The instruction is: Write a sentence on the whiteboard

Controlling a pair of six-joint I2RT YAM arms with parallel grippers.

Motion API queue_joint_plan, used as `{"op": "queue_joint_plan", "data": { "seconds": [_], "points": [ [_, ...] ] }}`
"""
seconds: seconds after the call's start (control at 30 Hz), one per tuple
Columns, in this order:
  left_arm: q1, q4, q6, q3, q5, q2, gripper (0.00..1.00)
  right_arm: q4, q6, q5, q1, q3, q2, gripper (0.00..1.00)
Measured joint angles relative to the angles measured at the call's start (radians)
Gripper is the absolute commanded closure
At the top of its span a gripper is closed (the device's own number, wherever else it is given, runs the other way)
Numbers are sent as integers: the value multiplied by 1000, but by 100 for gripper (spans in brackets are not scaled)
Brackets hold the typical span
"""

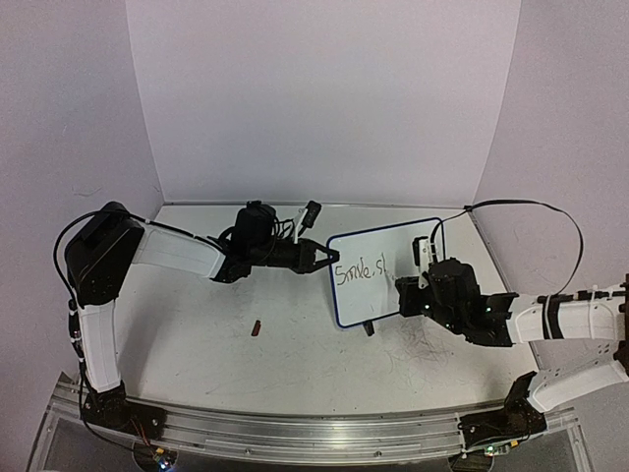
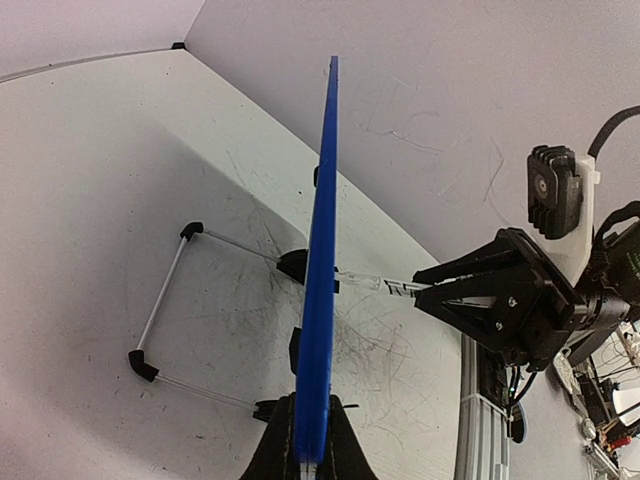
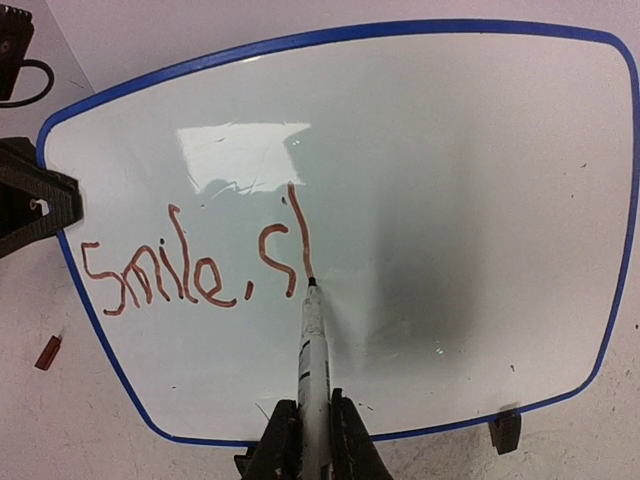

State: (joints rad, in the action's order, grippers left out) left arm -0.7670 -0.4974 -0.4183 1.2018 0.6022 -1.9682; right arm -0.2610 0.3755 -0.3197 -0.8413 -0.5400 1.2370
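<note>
The whiteboard (image 1: 393,246) with its blue frame stands tilted near the table's middle. My left gripper (image 1: 329,256) is shut on its left edge, and in the left wrist view the blue edge (image 2: 322,250) runs up from between the jaws of that gripper (image 2: 312,455). The sentence (image 3: 190,265) reads "Smile, s" plus one upright stroke, in reddish-brown ink. My right gripper (image 3: 314,440) is shut on a white marker (image 3: 312,350). The marker's tip touches the board (image 3: 470,180) at the foot of that last stroke.
A small reddish cap (image 1: 257,328) lies on the table left of the board. The board's wire stand (image 2: 165,300) and black feet rest on the scuffed tabletop behind it. White walls close in the back and sides, and an aluminium rail (image 1: 314,433) runs along the near edge.
</note>
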Motion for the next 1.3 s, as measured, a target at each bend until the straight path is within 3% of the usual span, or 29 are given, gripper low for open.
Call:
{"op": "queue_joint_plan", "data": {
  "seconds": [0.47, 0.83, 1.3],
  "points": [
    [0, 2, 1, 0, 0, 5, 100, -33, -29, 8, 0, -1, -40, 100],
    [0, 7, -1, 0, -2, 5, 100, -67, -39, 6, 0, -10, 18, 100],
    [0, 8, 0, 0, -3, 6, 100, -17, -22, -61, 3, -22, -39, 100]
  ]
}}
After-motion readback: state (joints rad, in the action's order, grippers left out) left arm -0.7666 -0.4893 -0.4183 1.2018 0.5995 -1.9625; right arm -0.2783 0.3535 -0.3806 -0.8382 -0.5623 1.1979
